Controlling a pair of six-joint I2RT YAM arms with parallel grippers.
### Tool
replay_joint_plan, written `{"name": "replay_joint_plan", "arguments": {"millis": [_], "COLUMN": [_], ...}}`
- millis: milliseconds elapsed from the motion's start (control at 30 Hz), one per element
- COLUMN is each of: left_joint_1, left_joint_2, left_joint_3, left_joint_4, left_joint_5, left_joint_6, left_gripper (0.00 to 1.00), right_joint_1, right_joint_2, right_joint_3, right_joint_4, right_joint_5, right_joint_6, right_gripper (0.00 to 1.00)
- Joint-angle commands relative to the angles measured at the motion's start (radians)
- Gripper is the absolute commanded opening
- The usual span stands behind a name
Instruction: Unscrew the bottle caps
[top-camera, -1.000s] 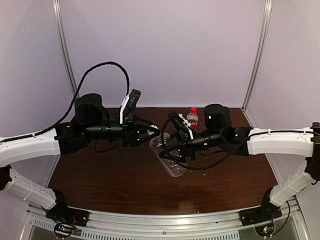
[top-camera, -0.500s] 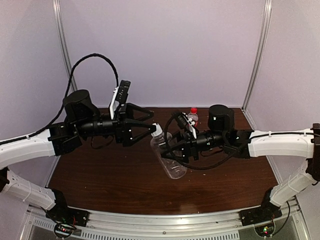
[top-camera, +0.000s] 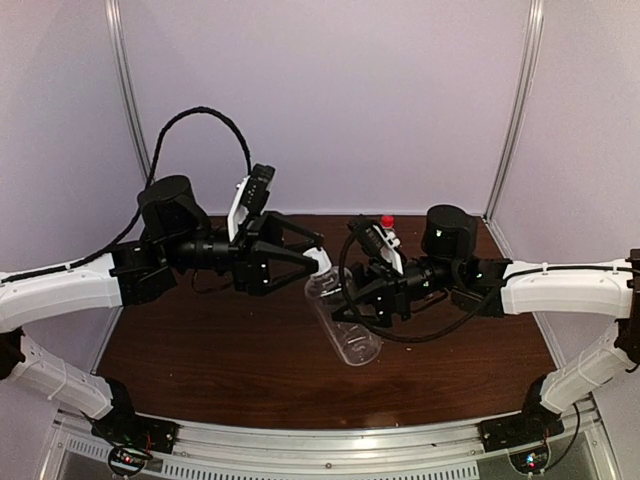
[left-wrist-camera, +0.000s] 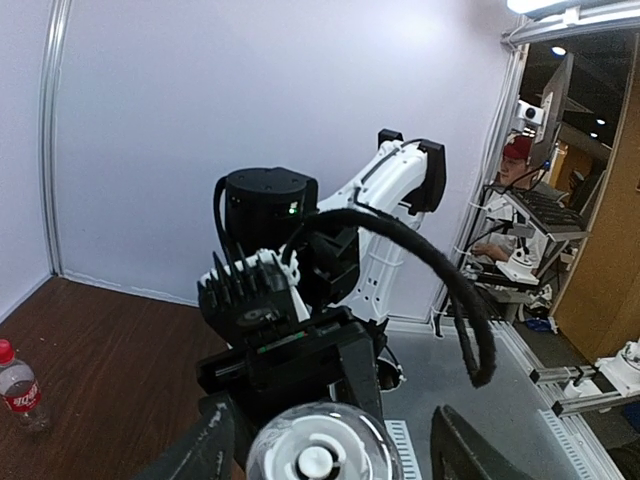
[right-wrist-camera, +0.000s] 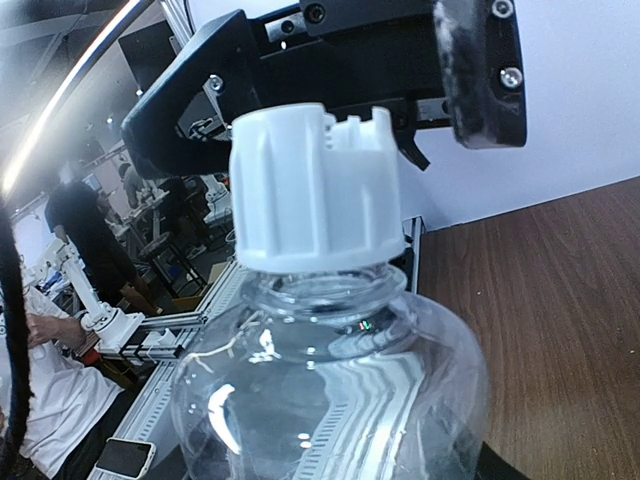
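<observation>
My right gripper (top-camera: 356, 296) is shut on the plain clear bottle (top-camera: 347, 328) and holds it tilted above the table, neck toward the left arm. The bottle fills the right wrist view (right-wrist-camera: 330, 390), hiding my right fingers. Its white cap (top-camera: 320, 262) sits on the neck, ribbed and notched (right-wrist-camera: 315, 190). My left gripper (top-camera: 311, 251) is open, one finger (left-wrist-camera: 205, 450) on each side of the cap (left-wrist-camera: 315, 460) with gaps showing. The red-label bottle (top-camera: 388, 238) with its red cap (top-camera: 386, 220) stands at the back of the table, also in the left wrist view (left-wrist-camera: 18, 385).
The brown table (top-camera: 220, 350) is walled by pale panels at the back and sides. The red-label bottle stands just behind my right wrist. Both arms meet over the table's middle, and a black cable (top-camera: 200, 125) loops above the left arm.
My left gripper drew back from the cap and opened wide, then moved in again so its fingers straddle the cap. The right gripper has shifted the bottle slightly to the right.
</observation>
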Motion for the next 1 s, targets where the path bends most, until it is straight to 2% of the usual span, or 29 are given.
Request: {"name": "replay_joint_plan", "arguments": {"millis": [0, 233, 333, 467, 567, 667, 800, 967], "left_joint_1": [-0.001, -0.002, -0.002, -0.002, -0.002, -0.004, -0.011, -0.048], "left_joint_2": [0.045, 0.068, 0.070, 0.058, 0.041, 0.024, 0.013, 0.025], "left_joint_3": [0.053, 0.056, 0.050, 0.040, 0.041, 0.045, 0.058, 0.102], "left_joint_4": [0.080, 0.092, 0.091, 0.079, 0.033, -0.035, -0.113, -0.217], "left_joint_5": [0.085, 0.112, 0.105, 0.034, -0.082, -0.255, -0.466, -0.702], "left_joint_6": [-0.005, -0.019, -0.022, -0.038, -0.058, -0.113, -0.217, -0.275], "left_gripper": [0.63, 0.41, 0.25, 0.01, 0.00, 0.00, 0.00, 0.00], "right_joint_1": [0.007, 0.007, 0.007, 0.007, 0.006, 0.006, 0.007, 0.009], "right_joint_2": [-0.006, 0.009, 0.013, 0.004, -0.011, -0.027, -0.036, -0.024], "right_joint_3": [0.040, 0.055, 0.061, 0.089, 0.105, 0.121, 0.127, 0.128], "right_joint_4": [0.032, 0.039, 0.024, -0.109, -0.200, -0.276, -0.319, -0.336], "right_joint_5": [-0.052, -0.049, -0.027, 0.067, 0.169, 0.303, 0.449, 0.594], "right_joint_6": [0.012, 0.013, 0.010, -0.070, -0.128, -0.180, -0.220, -0.240], "right_gripper": [0.46, 0.46, 0.45, 0.43, 0.43, 0.42, 0.41, 0.41]}}
